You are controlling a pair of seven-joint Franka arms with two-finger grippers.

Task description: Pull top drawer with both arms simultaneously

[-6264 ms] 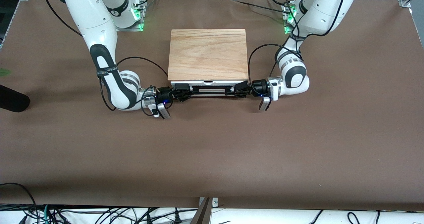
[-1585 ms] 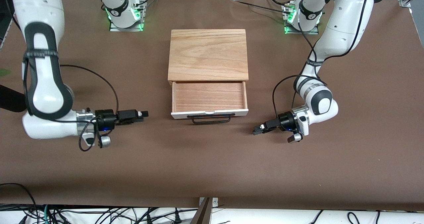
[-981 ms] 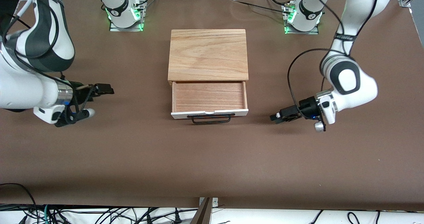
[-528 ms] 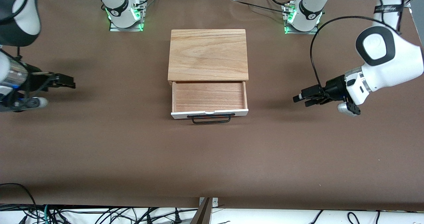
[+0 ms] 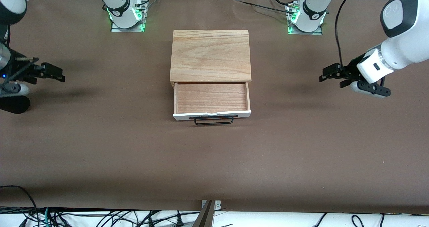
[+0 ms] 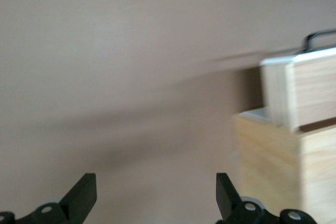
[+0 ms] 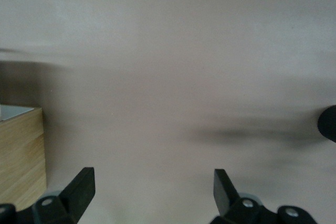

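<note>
The top drawer (image 5: 211, 101) is pulled out of the wooden cabinet (image 5: 210, 55), toward the front camera. You can see its reddish-brown wooden floor. Nothing lies on it. Its white front panel is the part nearest the front camera. The thin black handle (image 5: 213, 120) sticks out from that panel, a bit nearer still. The cabinet sits on the brown bench (image 5: 214, 160), in the middle between the two arm bases.

The left tool (image 5: 330, 73) is up in the air over bare bench, well apart from the cabinet, toward the left arm's end of the bench. Its two black fingers (image 6: 83, 195) are spread wide. There is nothing between them. In the left wrist view you can see the side of the cabinet and the drawer sticking out of it, with the black handle at the end.

The right tool (image 5: 50, 72) is up over bare bench too, well apart from the cabinet, toward the right arm's end of the bench. Its fingers (image 7: 81, 186) are spread wide as well, and they hold nothing. In the right wrist view a corner of the cabinet shows.

Neither tool touches the drawer or the handle.
</note>
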